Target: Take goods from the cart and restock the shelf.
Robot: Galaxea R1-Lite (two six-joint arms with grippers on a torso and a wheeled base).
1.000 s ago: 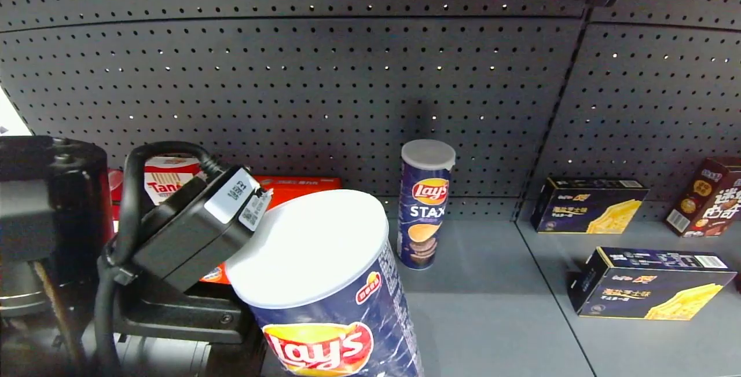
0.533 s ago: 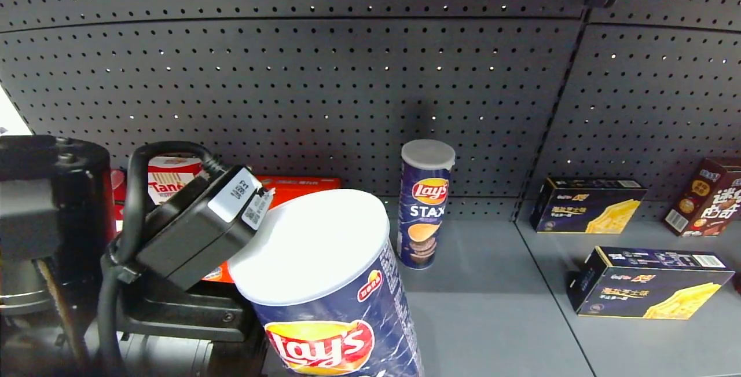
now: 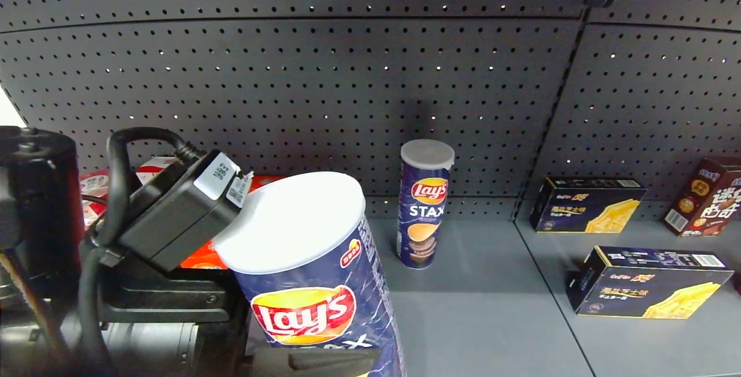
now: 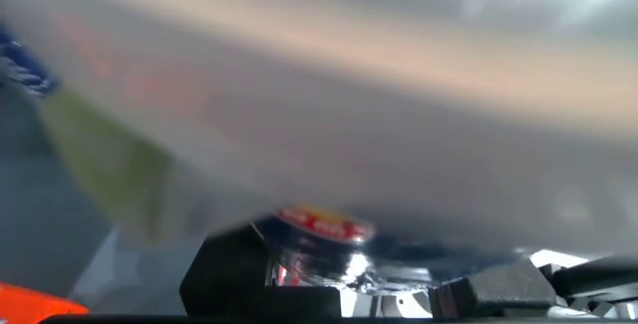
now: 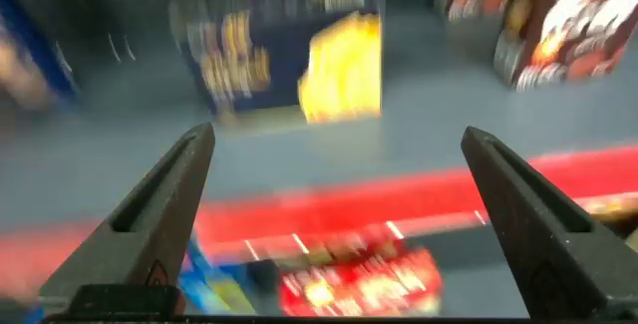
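Before shelf (image 3: 480, 313): chips can (image 3: 307, 290), clamped in left tool (image 3: 315, 361); best set upright beside standing can (image 3: 425, 206). Right tool (image 5: 337, 143): agape, empty.

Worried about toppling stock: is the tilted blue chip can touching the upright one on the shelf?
Apart. Head view shows bare grey shelf between the tilted blue chip can and the upright blue chip can.

can (image 3: 315, 307): glossy printed wrap, matt plastic lid | shelf (image 3: 492, 319): smooth matt grey metal
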